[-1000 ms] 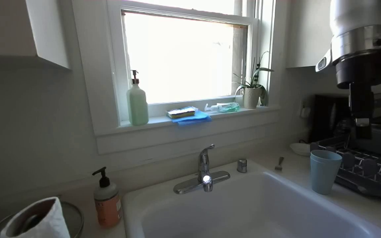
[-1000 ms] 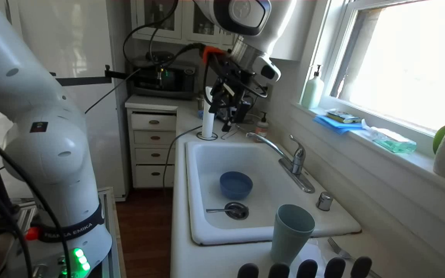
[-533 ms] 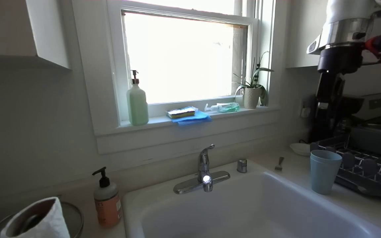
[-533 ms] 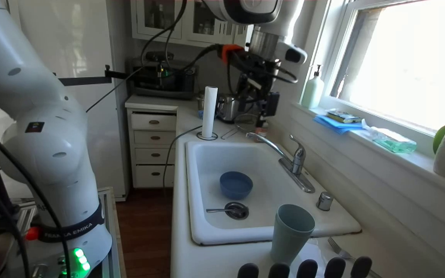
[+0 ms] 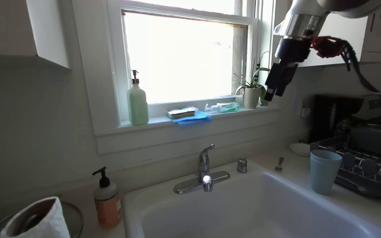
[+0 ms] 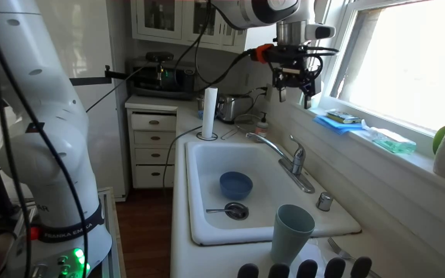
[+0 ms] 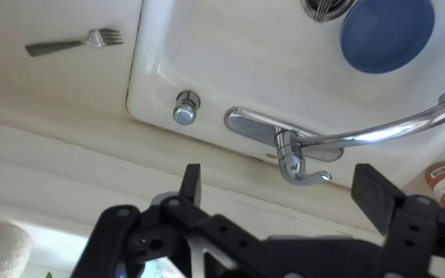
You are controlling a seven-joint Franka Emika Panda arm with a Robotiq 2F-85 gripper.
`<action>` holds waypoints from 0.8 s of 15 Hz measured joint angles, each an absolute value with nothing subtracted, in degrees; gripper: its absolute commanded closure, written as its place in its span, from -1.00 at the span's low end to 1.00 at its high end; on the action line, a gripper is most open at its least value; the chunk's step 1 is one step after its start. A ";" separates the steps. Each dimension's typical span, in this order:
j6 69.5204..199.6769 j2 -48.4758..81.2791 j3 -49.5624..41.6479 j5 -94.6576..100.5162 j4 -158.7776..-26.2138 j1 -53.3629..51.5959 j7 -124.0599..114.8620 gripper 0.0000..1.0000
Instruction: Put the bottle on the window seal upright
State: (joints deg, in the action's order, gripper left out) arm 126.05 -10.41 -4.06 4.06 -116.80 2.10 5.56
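Observation:
The small translucent teal bottle lies on its side on the white window seal, its white pump toward the sponge. It also lies there in an exterior view, on the seal. My gripper is open and empty. In an exterior view the gripper hangs above the sink's faucet side, short of the window and apart from the bottle. In the wrist view the fingers are wide apart with nothing between. There the bottle is mostly hidden; only a pale teal patch shows behind the gripper's linkage.
On the seal stand a pale green pump dispenser and a potted plant, with a sponge on blue cloths between. Below are the faucet, a blue bowl in the sink, a cup and an orange bottle.
The arm has moved toward the window, leftward in an exterior view and rightward in an exterior view, and the gripper has turned. The bottle and the other things have not moved.

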 measured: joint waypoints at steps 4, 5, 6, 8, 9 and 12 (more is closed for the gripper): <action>126.69 -7.19 -3.26 4.96 -113.60 2.12 5.08 -1.00; 126.69 -7.16 -3.27 4.98 -113.52 2.15 5.08 -1.00; 126.69 -7.17 -3.27 5.00 -113.47 2.15 5.08 -1.00; 126.69 -7.17 -3.28 5.01 -113.46 2.15 5.08 -1.00; 126.67 -7.07 -3.27 4.96 -113.51 2.15 4.56 -1.00; 126.98 -5.26 -3.22 5.16 -113.18 2.19 -3.16 -1.00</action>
